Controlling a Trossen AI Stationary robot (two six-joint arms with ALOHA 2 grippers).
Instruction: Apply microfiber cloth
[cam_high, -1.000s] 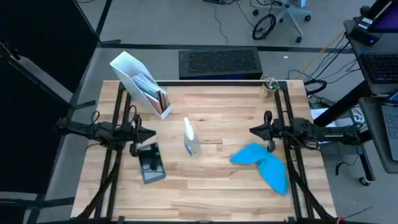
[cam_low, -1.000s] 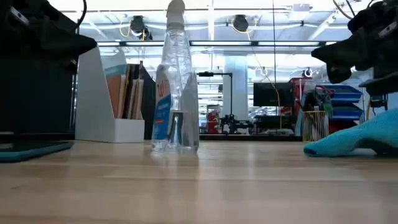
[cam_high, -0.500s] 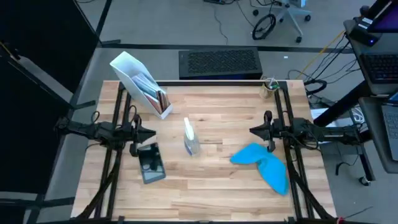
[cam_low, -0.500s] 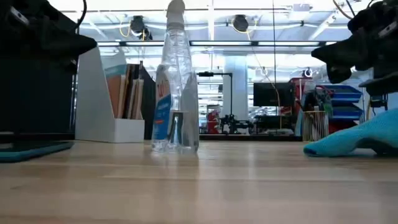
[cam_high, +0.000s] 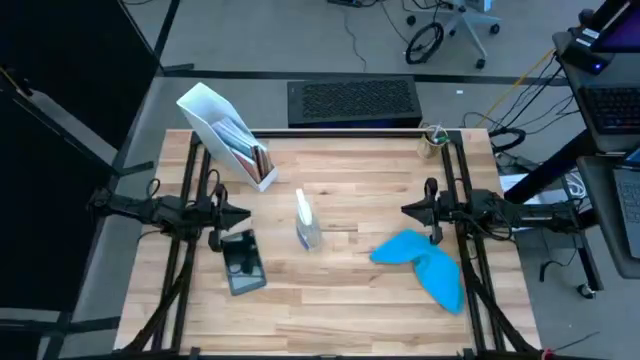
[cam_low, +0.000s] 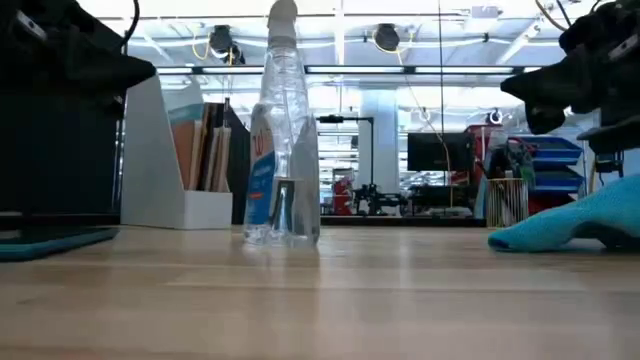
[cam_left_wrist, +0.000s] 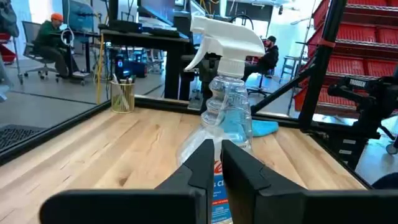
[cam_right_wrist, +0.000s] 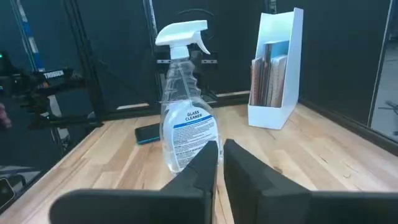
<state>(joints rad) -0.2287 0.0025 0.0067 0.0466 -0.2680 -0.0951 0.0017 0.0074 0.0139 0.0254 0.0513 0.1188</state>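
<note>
The microfiber cloth (cam_high: 423, 262) lies crumpled on the right part of the wooden table (cam_high: 340, 300), free of any grip, its near lobe just below and beside the right gripper (cam_high: 411, 210) — a placement that leaves it to the right arm for pick-up. That gripper hangs above the table, apart from the cloth, its fingers (cam_right_wrist: 206, 163) pressed almost together with only a thin slit between them and holding nothing. The spray bottle (cam_high: 307, 222) stands upright near the table's middle, between the two arms. The tablet (cam_high: 242, 263), the likely surface to be wiped, lies flat on the left, just below the left gripper (cam_high: 243, 213) — whose fingers (cam_left_wrist: 202, 163) are likewise nearly closed and empty. A white file holder (cam_high: 228, 135) stands at the far left corner, out of the working zone. Judged from this layout, the cloth is not yet grasped.
</note>
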